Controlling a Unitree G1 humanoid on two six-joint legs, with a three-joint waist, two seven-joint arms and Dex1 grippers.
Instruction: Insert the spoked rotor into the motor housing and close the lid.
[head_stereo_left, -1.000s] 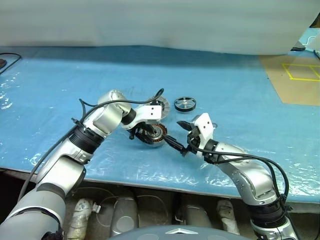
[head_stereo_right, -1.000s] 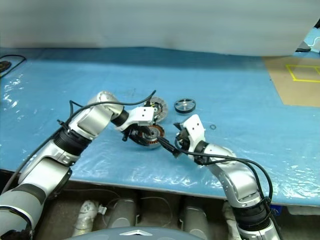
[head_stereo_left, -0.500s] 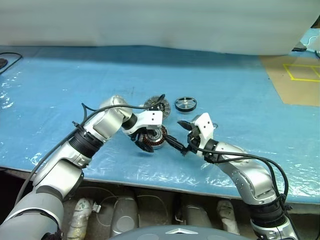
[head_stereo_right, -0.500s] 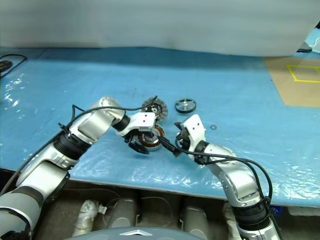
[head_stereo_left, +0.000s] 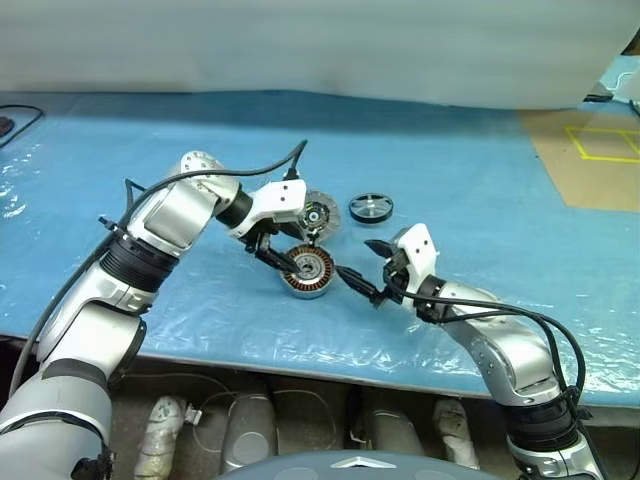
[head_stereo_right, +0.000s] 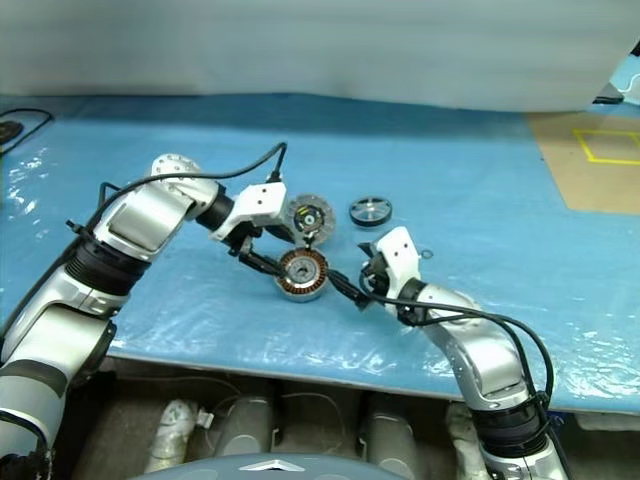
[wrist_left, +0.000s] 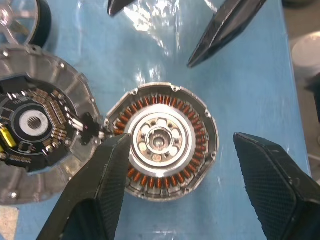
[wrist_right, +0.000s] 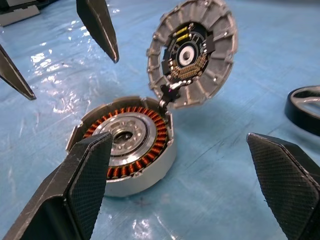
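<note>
Left-eye view: both end effectors, left (head_stereo_left: 283, 262) and right (head_stereo_left: 372, 272), gaped empty beside the motor housing (head_stereo_left: 307, 271); its hinged lid (head_stereo_left: 312, 213) risked closing before the spoked rotor (head_stereo_left: 370, 208) entered.

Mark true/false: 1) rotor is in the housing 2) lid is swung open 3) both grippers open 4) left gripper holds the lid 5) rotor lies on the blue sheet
1) False. The rotor lies apart from the housing, whose windings are exposed.
2) True. The lid stands tilted up at the housing's edge.
3) True. Left gripper and right gripper both gape.
4) False. Its fingers straddle the housing, gripping nothing.
5) True, on the blue sheet.
</note>
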